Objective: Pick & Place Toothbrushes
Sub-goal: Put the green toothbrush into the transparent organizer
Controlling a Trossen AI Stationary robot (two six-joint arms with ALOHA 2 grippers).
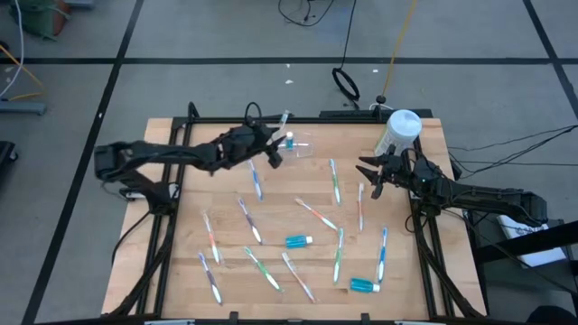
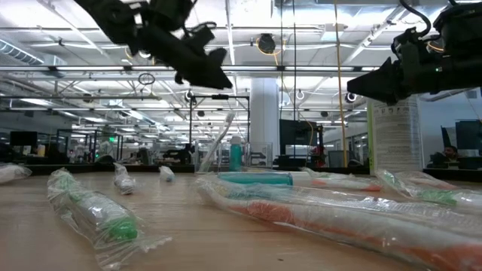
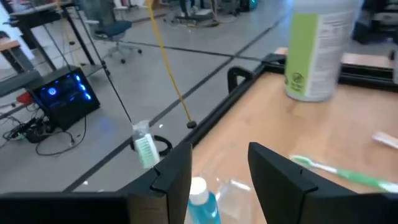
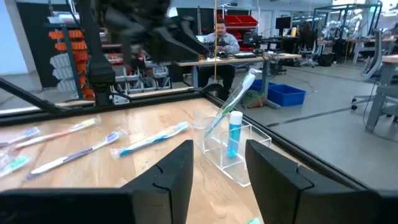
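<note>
Several toothbrushes in clear wrappers lie flat on the wooden table (image 1: 181, 208), among them a blue one (image 1: 256, 181), a green one (image 1: 336, 181) and an orange one (image 1: 316, 215). A clear holder (image 1: 301, 146) stands near the far edge. In it a green-and-white toothbrush (image 4: 233, 99) leans against the rim, next to an upright blue tube (image 4: 234, 134). My left gripper (image 1: 274, 153) hovers just left of the holder, open and empty; the tube's white cap (image 3: 198, 185) shows between its fingers. My right gripper (image 1: 372, 176) hovers open and empty at the right, facing the holder.
A tall white bottle with a green label (image 1: 397, 131) stands at the far right corner, just behind my right gripper. Two short blue tubes (image 1: 298, 241) (image 1: 364, 286) lie among the toothbrushes. A person sits far off in the room (image 4: 222, 38).
</note>
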